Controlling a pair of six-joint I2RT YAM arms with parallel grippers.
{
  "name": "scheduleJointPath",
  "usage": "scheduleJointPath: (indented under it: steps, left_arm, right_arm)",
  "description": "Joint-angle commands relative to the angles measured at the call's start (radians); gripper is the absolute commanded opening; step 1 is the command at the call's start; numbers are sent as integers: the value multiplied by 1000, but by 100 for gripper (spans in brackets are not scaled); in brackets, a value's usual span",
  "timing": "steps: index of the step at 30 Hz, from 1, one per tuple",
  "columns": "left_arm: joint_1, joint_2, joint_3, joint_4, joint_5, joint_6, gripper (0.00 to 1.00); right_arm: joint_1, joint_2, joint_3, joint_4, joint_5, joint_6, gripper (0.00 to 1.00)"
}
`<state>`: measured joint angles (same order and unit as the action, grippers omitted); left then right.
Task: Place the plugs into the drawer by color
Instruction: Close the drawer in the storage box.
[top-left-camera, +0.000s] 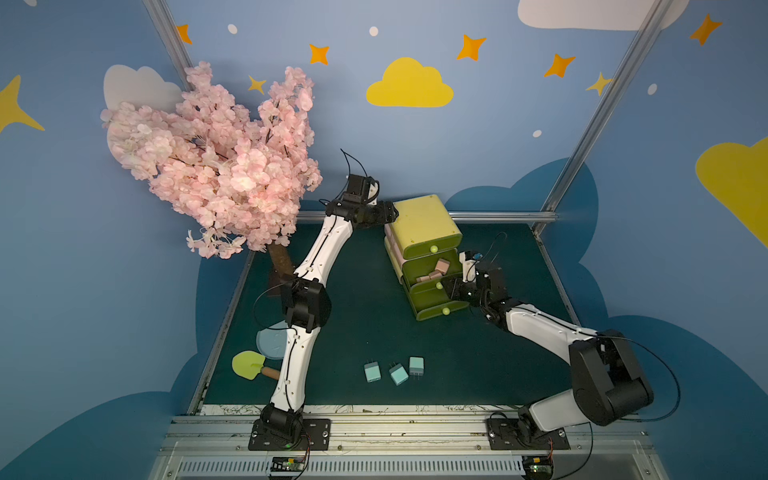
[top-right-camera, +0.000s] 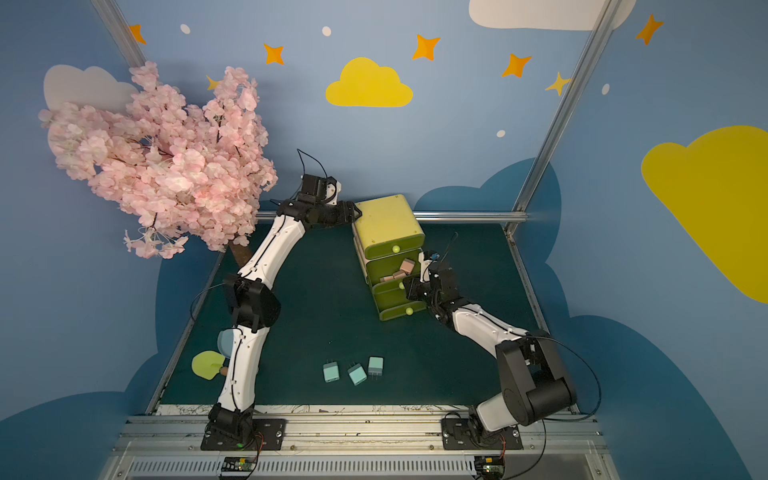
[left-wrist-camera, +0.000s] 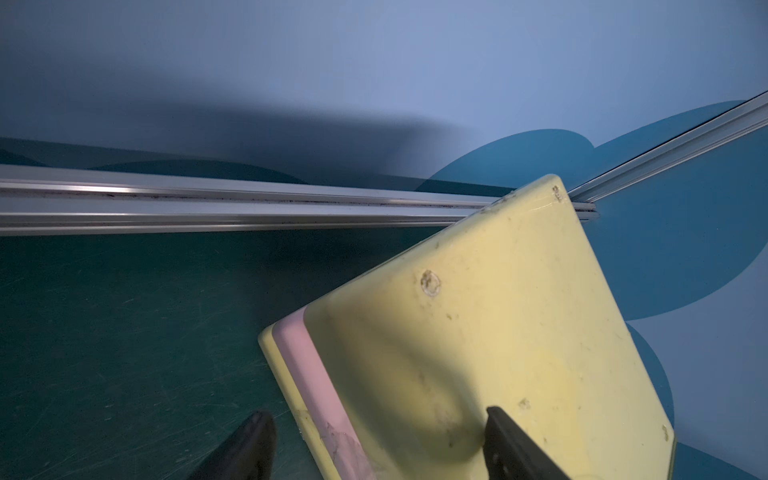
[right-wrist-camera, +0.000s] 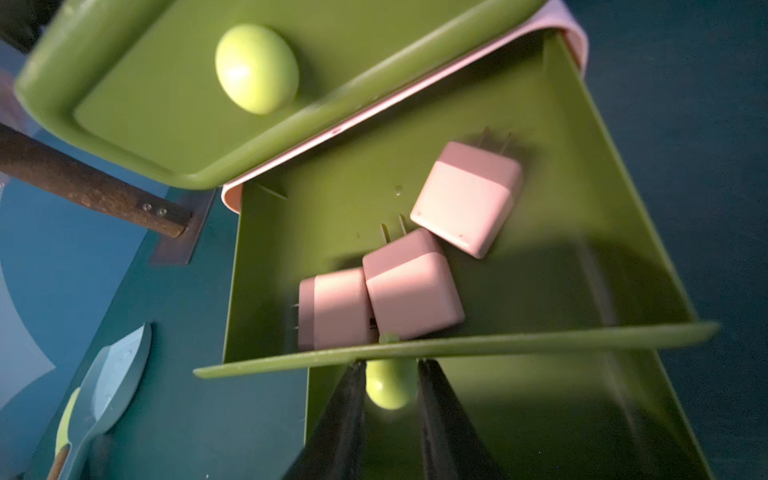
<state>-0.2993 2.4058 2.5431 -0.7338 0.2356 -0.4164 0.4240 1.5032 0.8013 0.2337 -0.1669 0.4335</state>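
**Current state.** The small yellow-green plastic cabinet of three stacked drawers stands at 1 o'clock on the dark green surface. Its middle drawer is pulled out. The right hand is clenched on that drawer's round pale-green knob. The left hand is released, its fingers spread across the cabinet's 10 o'clock top corner, seemingly as a brace.

**Hazards.**
- The knob is round and smooth, so a pinch off its centre may slip.
- One plug in the drawer lies tilted. If the drawer is pushed shut, it may catch on the frame above.
- The brace bears on one corner only, so a skewed push may turn the cabinet.

**Count.**
- Peach-pink cube plugs: three, all in the middle drawer.
- Light blue cube plugs: three, loose on the surface at the cabinet's 6 o'clock, still to be stowed.
- Green plugs: none visible.
- Drawers: three, with three knobs.
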Motion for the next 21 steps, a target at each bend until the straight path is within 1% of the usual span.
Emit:
scheduleJointPath:
  steps: [1,9,14,18,21]
  left_arm:
    - [-4,27,-27,-62,-11,7,80]
    - [-9,24,-40,-62,-12,5,80]
    - [-11,23,-47,-62,-14,4,80]
    - [-12,17,-55,-62,-18,9,79]
    - [-12,13,-59,-62,-20,9,79]
  right_arm:
    - [16,35,50,-4,43,-59,26]
    - [45,96,115,57,113,-79,24]
    - [69,167,123,183,166,-63,24]
    - [75,215,132,269,167,-22,26]
    - [79,237,157,281,165,-12,27]
